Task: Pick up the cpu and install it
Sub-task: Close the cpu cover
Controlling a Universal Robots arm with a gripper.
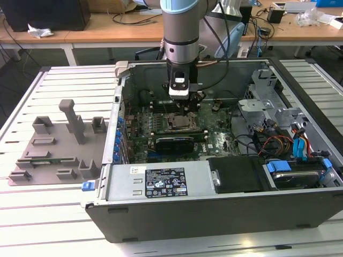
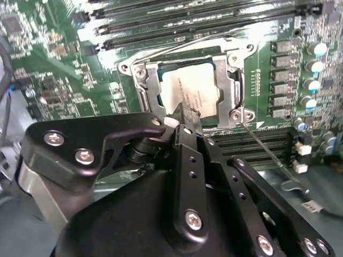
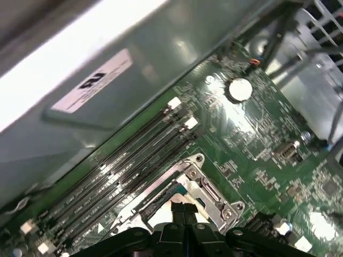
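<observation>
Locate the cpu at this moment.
In the second wrist view, the cpu sits inside the metal socket frame, beside the memory slots, under the gripper.

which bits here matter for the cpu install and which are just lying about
In the job: cpu, socket frame around it, gripper above it.
Lying about: grey moulded tray, memory slots, cables, power supply.
</observation>
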